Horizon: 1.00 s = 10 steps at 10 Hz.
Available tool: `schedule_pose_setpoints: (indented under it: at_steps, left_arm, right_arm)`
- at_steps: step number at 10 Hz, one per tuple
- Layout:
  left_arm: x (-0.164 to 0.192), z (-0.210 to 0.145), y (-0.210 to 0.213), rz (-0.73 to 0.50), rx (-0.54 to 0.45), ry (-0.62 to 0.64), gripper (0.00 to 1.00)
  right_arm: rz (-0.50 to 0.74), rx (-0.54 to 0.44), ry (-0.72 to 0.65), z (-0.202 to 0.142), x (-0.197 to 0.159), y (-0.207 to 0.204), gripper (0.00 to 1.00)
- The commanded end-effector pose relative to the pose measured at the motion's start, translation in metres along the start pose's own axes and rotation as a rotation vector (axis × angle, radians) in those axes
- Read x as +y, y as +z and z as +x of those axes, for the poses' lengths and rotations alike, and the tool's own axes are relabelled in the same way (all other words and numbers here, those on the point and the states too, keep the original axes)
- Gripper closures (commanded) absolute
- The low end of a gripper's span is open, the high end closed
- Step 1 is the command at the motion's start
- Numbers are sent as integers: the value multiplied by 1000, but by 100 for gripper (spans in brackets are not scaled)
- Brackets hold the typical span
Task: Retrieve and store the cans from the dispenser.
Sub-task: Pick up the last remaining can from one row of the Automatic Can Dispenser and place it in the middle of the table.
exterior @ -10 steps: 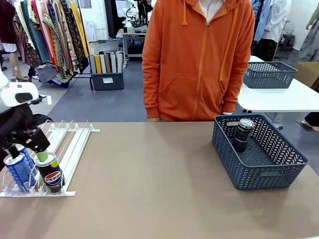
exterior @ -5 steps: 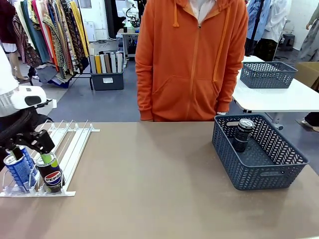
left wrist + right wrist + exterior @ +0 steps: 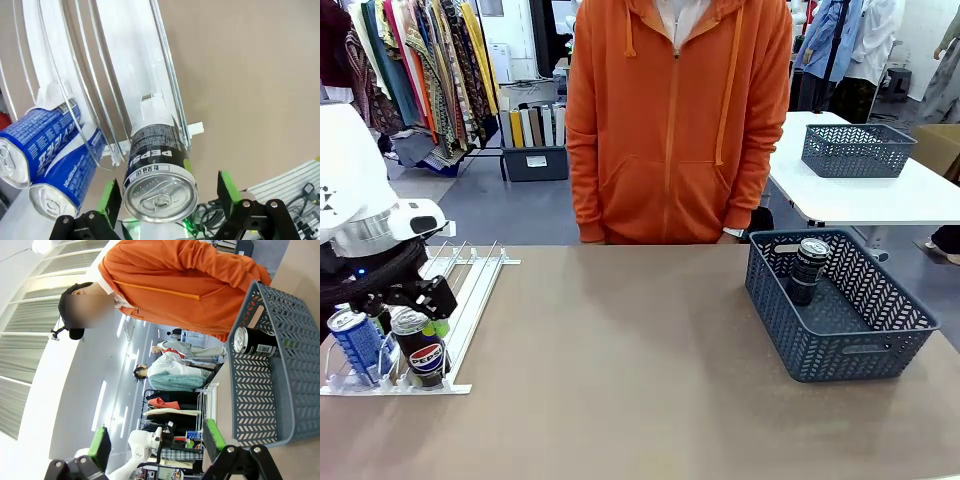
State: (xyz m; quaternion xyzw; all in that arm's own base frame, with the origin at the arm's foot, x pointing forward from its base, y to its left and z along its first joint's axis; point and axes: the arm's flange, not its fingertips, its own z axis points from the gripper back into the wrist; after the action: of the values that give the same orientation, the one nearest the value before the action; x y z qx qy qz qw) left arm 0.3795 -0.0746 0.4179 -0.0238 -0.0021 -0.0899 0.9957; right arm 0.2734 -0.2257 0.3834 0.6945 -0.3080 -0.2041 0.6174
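A black Pepsi can [image 3: 423, 353] stands at the front lip of the white dispenser [image 3: 468, 283], with a blue can [image 3: 358, 345] beside it. My left gripper [image 3: 408, 322] is open and lowered over the Pepsi can. In the left wrist view the green pads [image 3: 109, 196] stand on either side of the Pepsi can [image 3: 156, 165] with gaps, and two blue cans [image 3: 42, 145] lie in the neighbouring lanes of the dispenser [image 3: 131, 60]. Another black can [image 3: 808, 270] stands in the blue-grey basket [image 3: 865, 352]. My right gripper [image 3: 156, 439] is open and holds nothing, off from the basket [image 3: 285, 405].
A person in an orange hoodie [image 3: 675, 120] stands at the far edge of the table, hands down. The brown tabletop [image 3: 620, 370] lies bare between dispenser and basket. A second basket [image 3: 855, 150] sits on a white table behind.
My left gripper has come down around the Pepsi can, its jaws still wide. The person has stepped towards picture left.
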Motion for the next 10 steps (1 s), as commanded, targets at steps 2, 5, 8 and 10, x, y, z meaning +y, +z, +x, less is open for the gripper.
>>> schedule_pose_setpoints:
  at_steps: [2,5,8,10]
  left_arm:
    - [5,8,-15,-6,54,34,0]
    - [7,14,-17,10,63,40,0]
    - [7,16,-21,3,57,49,58]
    - [8,17,-20,9,60,52,100]
  right_arm:
    - [0,7,-13,-1,5,2,0]
    - [0,7,-13,-1,5,2,0]
    - [0,7,-13,-1,5,2,0]
    - [0,7,-13,-1,5,2,0]
